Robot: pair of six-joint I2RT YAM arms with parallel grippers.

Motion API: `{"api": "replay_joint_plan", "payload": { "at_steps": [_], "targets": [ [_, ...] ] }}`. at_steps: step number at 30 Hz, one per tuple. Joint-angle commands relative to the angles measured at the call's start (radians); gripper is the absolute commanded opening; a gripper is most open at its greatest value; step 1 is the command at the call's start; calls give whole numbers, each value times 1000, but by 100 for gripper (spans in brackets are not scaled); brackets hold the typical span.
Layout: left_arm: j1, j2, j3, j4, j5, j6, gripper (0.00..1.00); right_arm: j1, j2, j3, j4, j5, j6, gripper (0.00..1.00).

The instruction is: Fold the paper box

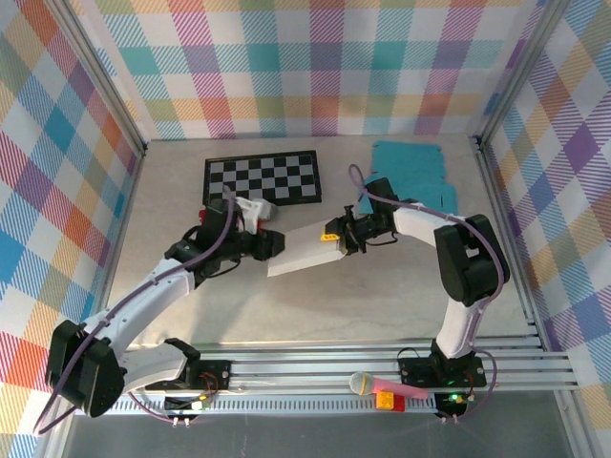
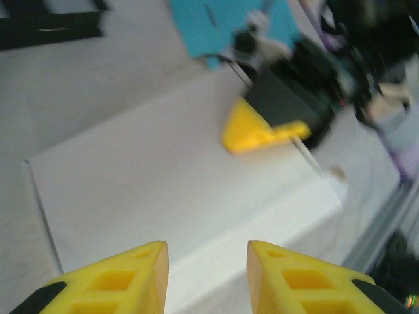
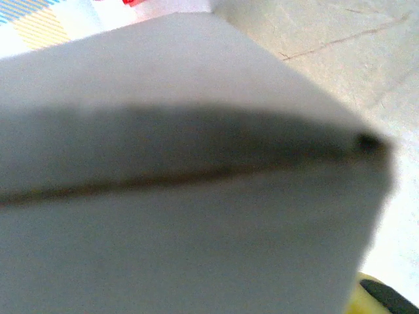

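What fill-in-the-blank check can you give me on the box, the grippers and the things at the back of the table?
1. The paper box between the arms is ____ in colour.
2. The board at the back left has a black-and-white ____ pattern.
3. The teal sheets lie at the back ____ of the table.
4. The right gripper meets the box with a ____ finger.
Missing words: white; checkered; right; yellow.
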Motion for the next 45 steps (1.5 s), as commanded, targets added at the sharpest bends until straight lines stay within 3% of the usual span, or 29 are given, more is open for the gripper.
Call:
{"api": "replay_joint_plan", "payload": {
  "at_steps": [1,4,15,32,38,45],
  "targets": [
    [-110,18,52,-161,-71,289,37,-25,-25,18,-134,-66,94,38],
    [-197,48,66,-216,-173,373,39,-46,-23,2,-192,-109,153,37],
    [-304,125,100,-243,-283,606,48,-109,-40,-61,-397,-179,162,38],
    [-319,257,135,-225,-313,728,52,-168,21,-113,-468,-210,104,36],
    [-318,313,160,-183,-348,719,39,-174,34,-128,-474,-200,103,38],
    [-317,350,199,-226,-285,710,20,-230,0,-134,-479,-134,113,57]
  ]
}}
